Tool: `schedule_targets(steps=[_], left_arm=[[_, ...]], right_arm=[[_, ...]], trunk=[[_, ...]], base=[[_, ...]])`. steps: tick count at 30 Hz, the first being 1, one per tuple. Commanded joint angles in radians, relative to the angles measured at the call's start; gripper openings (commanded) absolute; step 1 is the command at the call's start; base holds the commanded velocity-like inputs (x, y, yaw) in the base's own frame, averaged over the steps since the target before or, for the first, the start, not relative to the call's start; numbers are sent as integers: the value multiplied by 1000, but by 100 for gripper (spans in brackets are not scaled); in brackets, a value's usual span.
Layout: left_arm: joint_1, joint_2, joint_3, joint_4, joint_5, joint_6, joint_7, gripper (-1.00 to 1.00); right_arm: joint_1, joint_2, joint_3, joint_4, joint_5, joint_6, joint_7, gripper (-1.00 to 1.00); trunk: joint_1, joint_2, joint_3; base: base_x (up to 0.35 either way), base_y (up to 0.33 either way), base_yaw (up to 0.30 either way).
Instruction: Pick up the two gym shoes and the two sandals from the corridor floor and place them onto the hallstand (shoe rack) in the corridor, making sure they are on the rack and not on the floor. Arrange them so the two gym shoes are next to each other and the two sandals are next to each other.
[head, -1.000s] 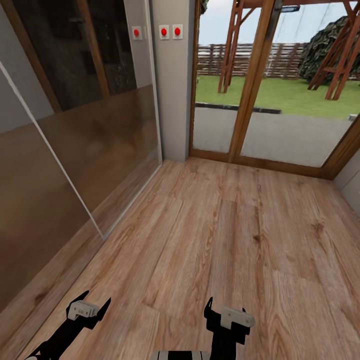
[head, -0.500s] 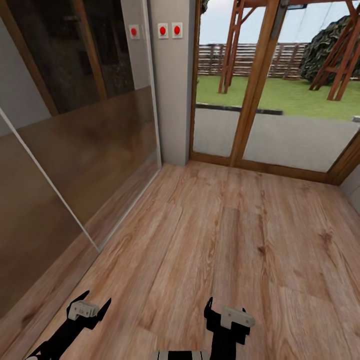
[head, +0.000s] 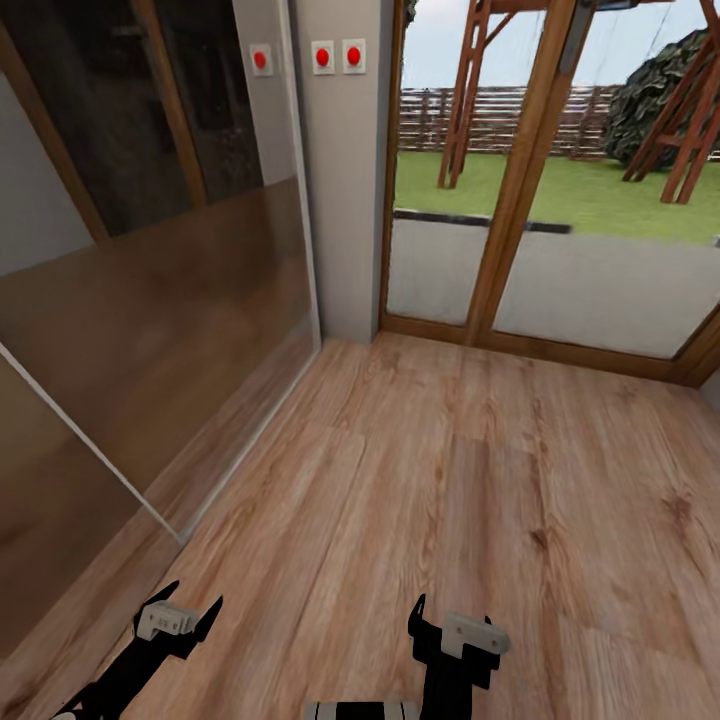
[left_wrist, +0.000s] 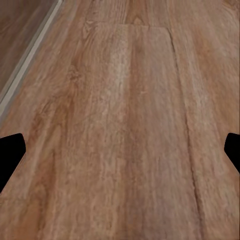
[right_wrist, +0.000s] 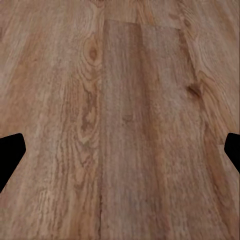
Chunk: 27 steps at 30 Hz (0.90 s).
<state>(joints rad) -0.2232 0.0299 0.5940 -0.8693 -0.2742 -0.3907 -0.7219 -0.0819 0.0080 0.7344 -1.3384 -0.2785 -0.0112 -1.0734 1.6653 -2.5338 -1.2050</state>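
The gym shoes, the sandals and the hallstand are out of view. The corridor floor (head: 450, 480) of warm brown planks stretches ahead to glazed doors. My left gripper (head: 193, 602) hangs low over the floor at the near left and is open and empty. My right gripper (head: 452, 615) is at the near middle, also open and empty. In the left wrist view the dark fingertips (left_wrist: 11, 150) stand wide apart over bare planks (left_wrist: 125, 115). The right wrist view shows the same wide gap between fingertips (right_wrist: 10, 150) above bare wood (right_wrist: 125, 115).
A long glossy sliding panel wall (head: 150, 330) runs along the left, its rail (head: 250, 440) at floor level. A grey pillar (head: 345, 180) with red buttons (head: 322, 56) stands ahead. Wood-framed glass doors (head: 520, 190) close the far end, with lawn beyond.
The whole head view has shifted: the doors and pillar look closer and the left panel slides back past me, so the camera has moved forward. Both grippers keep their pose.
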Motion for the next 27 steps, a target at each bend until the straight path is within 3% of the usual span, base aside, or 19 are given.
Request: schedule_targets(steps=[1,11,21,27], left_arm=[[-1,-1,3,-1,-9,-5,-4,100],[-1,-1,0,-1,-10,-5,-3,100],[-1,-1,1,-1,-9,-5,-3,100],[-1,0,5,-1,-6,-5,-4,100]], right_arm=[[-1,0,2,-1,-5,-1,-5,100],[-1,0,2,-1,-5,-1,-5,100],[-1,0,2,-1,-5,-1,-5,100],[-1,0,2,-1,-5,-1,-5,100]], trunk=[[0,0,-1],[0,0,-1],[0,0,-1],[0,0,-1]], base=[[325,0,0],[322,-36,0],[288,-148,0],[94,-63,-149]])
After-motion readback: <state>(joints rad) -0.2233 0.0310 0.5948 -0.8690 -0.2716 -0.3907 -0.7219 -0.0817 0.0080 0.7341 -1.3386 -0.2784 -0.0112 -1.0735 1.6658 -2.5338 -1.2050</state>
